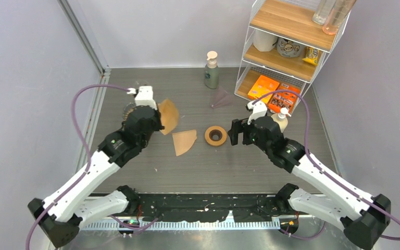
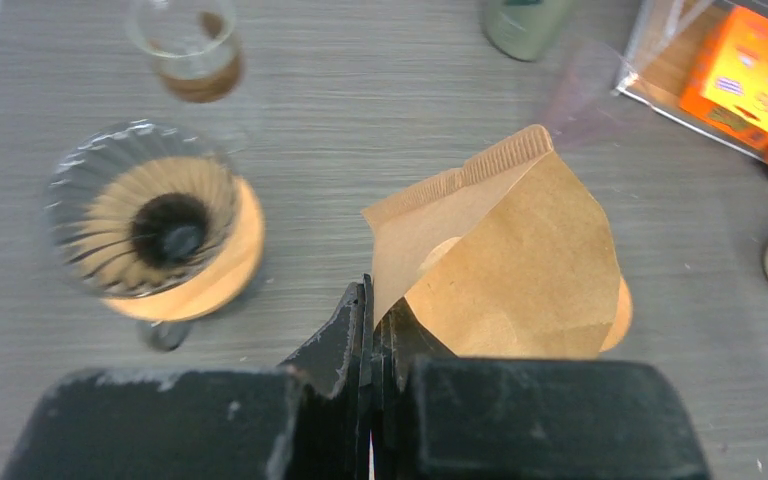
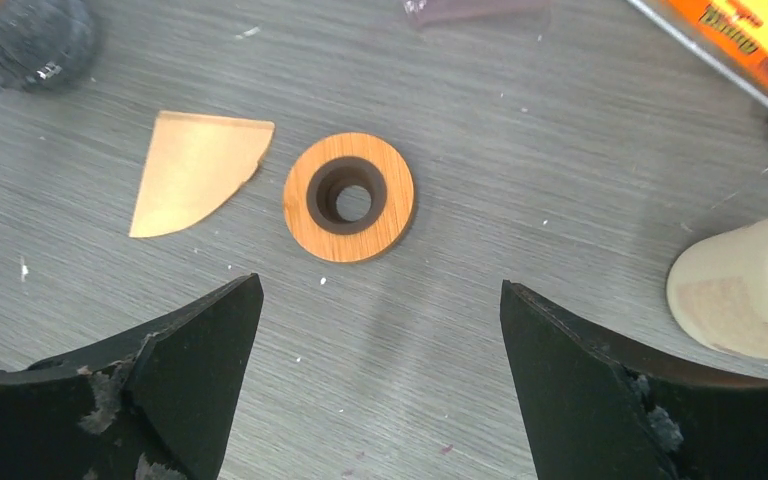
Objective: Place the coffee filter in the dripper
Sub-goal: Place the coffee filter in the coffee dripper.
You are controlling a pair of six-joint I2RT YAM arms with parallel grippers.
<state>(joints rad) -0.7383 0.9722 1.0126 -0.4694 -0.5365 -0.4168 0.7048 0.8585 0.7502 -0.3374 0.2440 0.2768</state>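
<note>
Now, on the tabletop (image 2: 380, 120) the glass dripper (image 2: 155, 235) stands just left of the filter (image 2: 520, 260), which your left pincer (image 2: 370, 300) clamps by its edge, so that arm is nearer. Your right pincer (image 3: 380, 300) gapes empty over a wooden ring (image 3: 349, 197).

Green pump bottle (image 1: 212, 70) beside wire shelf rack (image 1: 286, 23) with orange boxes (image 1: 263, 87)

Two filters (image 1: 168, 115) (image 1: 183, 141), one dripper (image 2: 110, 205), one wooden ring (image 1: 215, 135).
</note>
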